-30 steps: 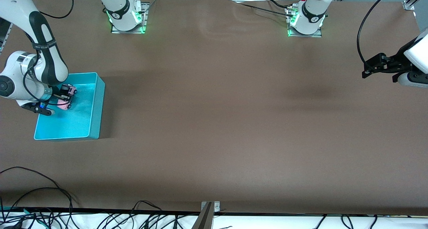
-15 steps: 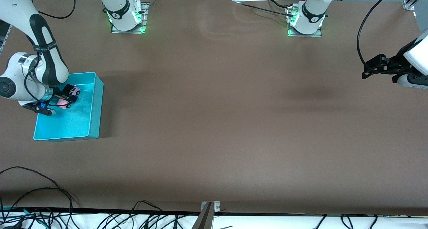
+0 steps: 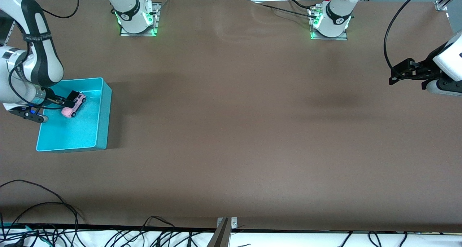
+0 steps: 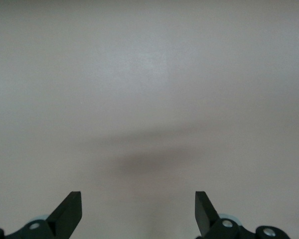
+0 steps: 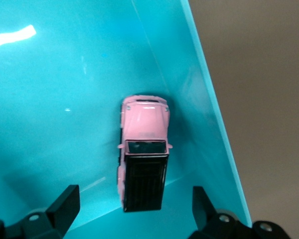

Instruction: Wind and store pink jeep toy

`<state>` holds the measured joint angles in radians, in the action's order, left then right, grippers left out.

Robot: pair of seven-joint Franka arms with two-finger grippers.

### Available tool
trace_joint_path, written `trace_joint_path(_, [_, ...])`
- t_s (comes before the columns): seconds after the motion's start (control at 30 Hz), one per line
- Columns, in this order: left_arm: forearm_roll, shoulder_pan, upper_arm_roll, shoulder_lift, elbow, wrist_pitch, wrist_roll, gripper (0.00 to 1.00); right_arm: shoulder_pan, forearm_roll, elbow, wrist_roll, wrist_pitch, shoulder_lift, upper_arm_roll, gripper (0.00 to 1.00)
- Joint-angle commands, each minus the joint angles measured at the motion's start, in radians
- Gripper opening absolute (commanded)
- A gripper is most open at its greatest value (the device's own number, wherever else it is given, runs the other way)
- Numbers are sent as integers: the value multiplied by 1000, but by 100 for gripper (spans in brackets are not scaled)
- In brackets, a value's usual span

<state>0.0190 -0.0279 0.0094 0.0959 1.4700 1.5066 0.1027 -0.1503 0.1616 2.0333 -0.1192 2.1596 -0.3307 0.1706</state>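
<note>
The pink jeep toy (image 3: 74, 103), light pink with a black roof, lies in the cyan bin (image 3: 103, 113), in the part farther from the front camera. It stands free, touching no gripper. My right gripper (image 3: 57, 102) is open and empty above the bin, beside the jeep. In the right wrist view the jeep (image 5: 143, 159) lies on the bin floor (image 5: 65, 99) close to a wall, between and past my open right gripper (image 5: 134, 199). My left gripper (image 3: 395, 75) waits open and empty over bare table at the left arm's end, and the left wrist view shows its gripper (image 4: 138, 206) open.
The brown table (image 3: 234, 131) runs wide between the bin and the left arm. The arm bases (image 3: 137, 18) (image 3: 330, 21) stand at the table's edge farthest from the front camera. Cables (image 3: 43, 218) lie along the edge nearest it.
My right gripper opened, let go of the jeep and drew back from it toward the right arm's end. The jeep stays in the bin. The left arm hardly moved.
</note>
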Motion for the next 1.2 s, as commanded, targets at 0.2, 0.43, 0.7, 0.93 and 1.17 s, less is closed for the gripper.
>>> trace_joint_path(0.2, [-1,-1,-5,-30,46,3,12,100,-2,13,13,-5,-86,214,-45,100])
trace_joint_path(0.43, [-1,0,-8,-70,90,17,12,100,0,4,13,-8,-132,331,-77,100])
trace_joint_path(0.7, [-1,0,-9,-99,119,17,12,100,0,-80,5,-8,-173,421,-80,100])
trace_joint_path(0.93, [-1,0,-9,-122,145,17,12,100,-2,-117,-22,-7,-207,466,-86,100])
trace_joint_path(1.17, [1,0,-9,-114,135,27,12,100,-2,-151,-206,-7,-415,441,-135,100])
